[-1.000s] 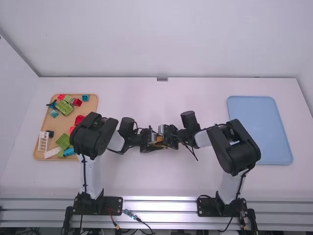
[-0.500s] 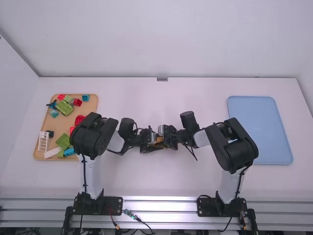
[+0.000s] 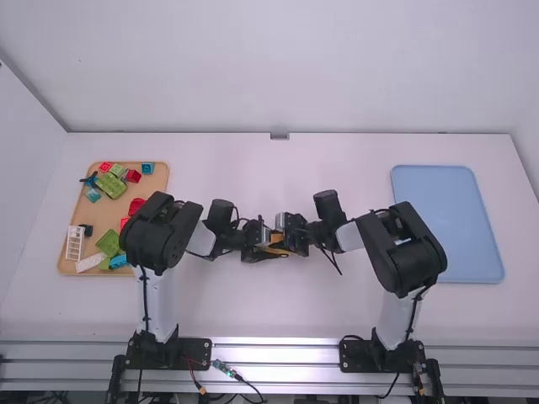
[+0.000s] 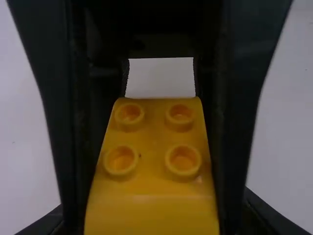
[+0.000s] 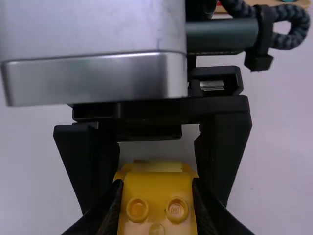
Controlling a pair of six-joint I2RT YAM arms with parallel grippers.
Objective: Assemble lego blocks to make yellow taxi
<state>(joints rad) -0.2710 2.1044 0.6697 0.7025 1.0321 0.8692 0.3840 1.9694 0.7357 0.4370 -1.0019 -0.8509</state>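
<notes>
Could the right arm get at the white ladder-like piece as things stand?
Probably not: the right gripper is shut on a yellow block, and the left arm stands between it and the white piece.

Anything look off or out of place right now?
Nothing damaged or spilled that I can see. The yellow piece looks straight between the left hand and the right hand, though they hide much of it. One small oddity: the dark blue piece appears to poke over the left rim of the wooden tray.
</notes>
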